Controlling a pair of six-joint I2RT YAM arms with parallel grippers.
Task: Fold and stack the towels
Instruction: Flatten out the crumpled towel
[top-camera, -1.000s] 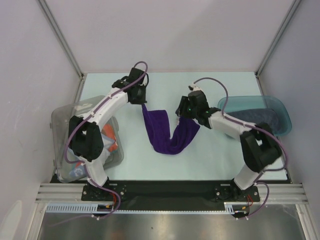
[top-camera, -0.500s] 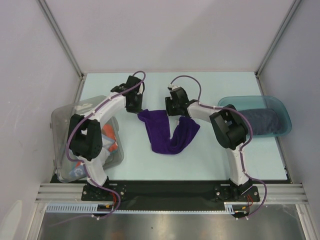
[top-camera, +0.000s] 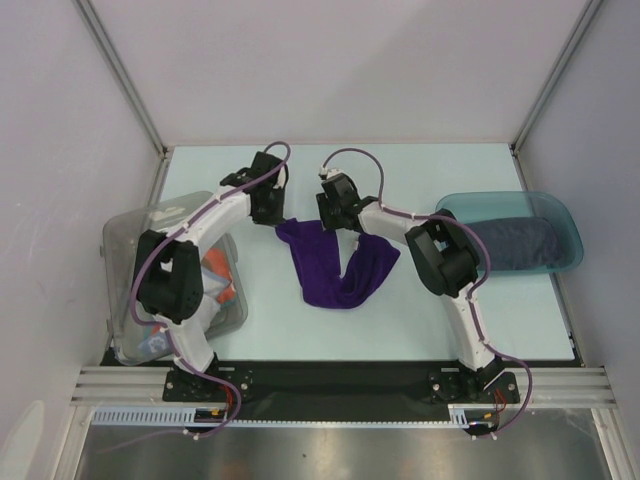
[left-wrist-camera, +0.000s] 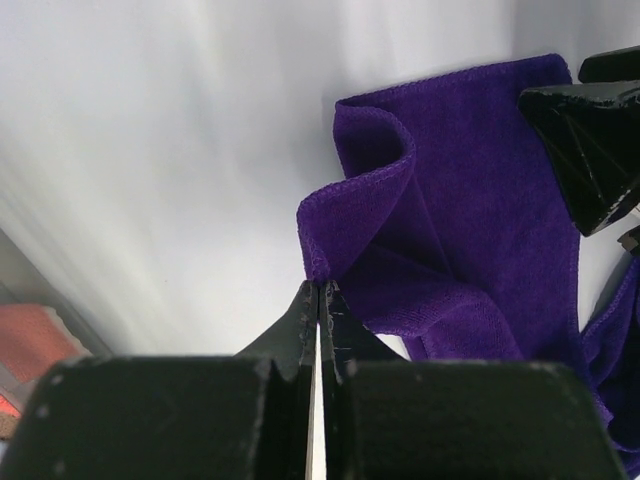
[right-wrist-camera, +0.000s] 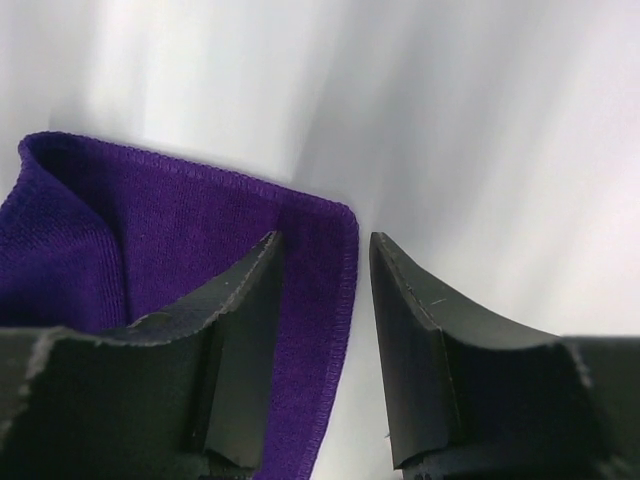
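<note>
You swung your right gripper (right-wrist-camera: 325, 245) left to a corner of the purple towel (top-camera: 322, 268), jaws apart astride its hem; your left gripper (left-wrist-camera: 320, 292) stayed clamped on another corner.

Purple towel (top-camera: 310, 260): cloth, fuzzy matt nap, stitched hem. Right gripper's fingers (right-wrist-camera: 430, 340): black matt plastic. Table (top-camera: 300, 330): smooth, low sheen. Tray (top-camera: 565, 210): transl. teal plastic. Bin (top-camera: 125, 225): clear plastic.
</note>
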